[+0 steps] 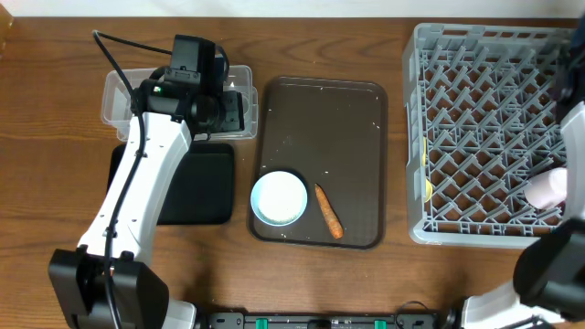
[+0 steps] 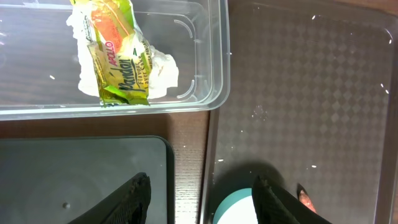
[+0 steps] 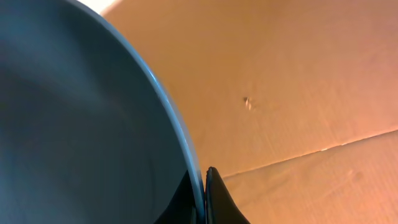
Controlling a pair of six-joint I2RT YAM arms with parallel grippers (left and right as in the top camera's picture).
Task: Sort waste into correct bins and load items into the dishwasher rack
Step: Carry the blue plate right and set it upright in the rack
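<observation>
Biggest worry at the dishwasher rack [image 1: 475, 137], far right: right gripper [image 3: 204, 193] clenched edge-on upon the thin rim of a blue dish [image 3: 74, 124] (plate or cup, cannot tell), so liable to swing or slip out if lowered fast or knocked on a peg; also a chance of striking the small pink cup [image 1: 548, 187] already lying at the rack's right side. Next, at the brown serving tray [image 1: 320, 119] in the middle: left gripper [image 2: 202, 199] part open and empty above the seam between that tray and the black tray [image 2: 81, 174], white-inside bowl [image 1: 279, 198] showing between the fingers [image 2: 140, 199]; a careless descent likely to clip the tray lip or tip the bowl. Just right of the bowl, the carrot piece [image 1: 328, 211]: thin and low, apt to roll away from a pinch. White specks [image 2: 258, 113], probably rice, too fine to grip and easily scattered. Counted, big to small: one rack, one serving tray, two bins (clear tub [image 2: 212, 56] far left, black tray nearer), one blue dish, one bowl, one pink cup, one carrot piece, one wrapper [image 2: 118, 62] on one visible tissue wad [image 2: 163, 71] inside the tub, several specks
</observation>
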